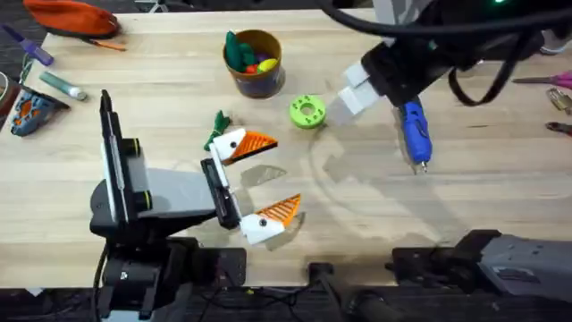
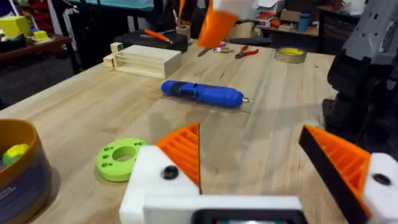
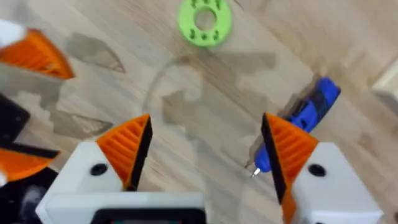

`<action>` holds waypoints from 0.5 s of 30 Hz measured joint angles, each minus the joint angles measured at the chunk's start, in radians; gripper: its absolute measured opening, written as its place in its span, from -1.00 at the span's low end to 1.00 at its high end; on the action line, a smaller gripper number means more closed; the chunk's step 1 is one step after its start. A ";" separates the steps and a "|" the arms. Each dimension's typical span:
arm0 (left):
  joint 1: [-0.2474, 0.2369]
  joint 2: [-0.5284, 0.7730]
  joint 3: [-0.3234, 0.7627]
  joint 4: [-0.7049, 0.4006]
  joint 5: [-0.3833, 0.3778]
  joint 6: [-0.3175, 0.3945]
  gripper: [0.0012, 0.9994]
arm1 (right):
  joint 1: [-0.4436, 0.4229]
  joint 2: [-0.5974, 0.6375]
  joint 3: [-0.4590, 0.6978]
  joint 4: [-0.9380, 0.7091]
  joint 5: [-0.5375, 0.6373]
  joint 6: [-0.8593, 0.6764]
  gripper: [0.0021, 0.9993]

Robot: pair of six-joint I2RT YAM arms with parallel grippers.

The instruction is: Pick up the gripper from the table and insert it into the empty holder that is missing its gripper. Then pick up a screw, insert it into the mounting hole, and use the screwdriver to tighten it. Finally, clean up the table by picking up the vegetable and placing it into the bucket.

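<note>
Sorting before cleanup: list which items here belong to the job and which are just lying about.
Job:
blue pen-shaped screwdriver
small dark green toy vegetable
round tan-rimmed purple bucket

Lying about:
flat lime-green ring with holes
orange pouch
pale wooden tray
yellow tape roll

No legible text or labels

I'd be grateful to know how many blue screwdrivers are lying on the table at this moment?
1. The blue screwdriver lies flat on the table's right half, right of the lime-green ring, tip pointing toward the arms' bases. Others could be hidden beneath the right arm.
</note>
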 joint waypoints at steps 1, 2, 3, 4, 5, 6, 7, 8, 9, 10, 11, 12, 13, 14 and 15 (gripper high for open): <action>0.000 0.000 0.000 0.000 0.000 0.000 0.97 | -0.009 0.000 -0.016 0.007 0.000 0.007 0.99; 0.000 0.000 0.000 0.000 0.000 0.000 0.97 | -0.016 0.000 -0.033 0.014 0.000 0.014 0.99; 0.000 0.000 0.000 0.000 0.000 0.000 0.97 | -0.023 0.000 -0.050 0.023 0.000 0.020 0.99; 0.000 0.000 0.000 0.000 0.000 0.000 0.97 | -0.028 0.000 -0.066 0.034 0.000 0.025 0.99; 0.000 0.000 0.000 0.000 0.000 0.000 0.97 | -0.032 0.000 -0.078 0.043 0.000 0.029 0.99; 0.000 0.000 0.000 0.000 0.000 0.000 0.97 | -0.035 0.000 -0.094 0.053 0.000 0.035 0.99; 0.000 0.000 0.000 0.000 0.000 0.000 0.97 | -0.038 0.000 -0.106 0.059 0.000 0.043 0.99; 0.000 0.000 0.000 0.000 0.000 0.000 0.97 | -0.040 0.000 -0.117 0.063 0.000 0.050 0.99; 0.000 0.000 0.000 0.000 0.000 0.000 0.97 | -0.043 0.000 -0.127 0.066 0.000 0.058 0.99; 0.000 0.000 0.000 0.000 0.000 0.000 0.97 | -0.045 0.000 -0.136 0.069 0.000 0.064 0.99; 0.000 0.000 0.000 0.000 0.000 0.000 0.97 | -0.048 0.000 -0.144 0.071 0.000 0.071 0.99; 0.000 0.000 0.000 0.000 0.000 0.000 0.97 | -0.051 0.000 -0.152 0.071 0.000 0.075 0.99; 0.000 0.000 0.000 0.000 0.000 0.000 0.97 | -0.054 0.000 -0.159 0.071 0.000 0.078 0.99; 0.000 0.000 0.000 0.000 0.000 0.000 0.97 | -0.058 0.000 -0.165 0.071 0.000 0.080 0.99; 0.000 0.000 0.000 0.000 0.000 0.000 0.97 | -0.062 0.000 -0.169 0.071 0.000 0.082 0.99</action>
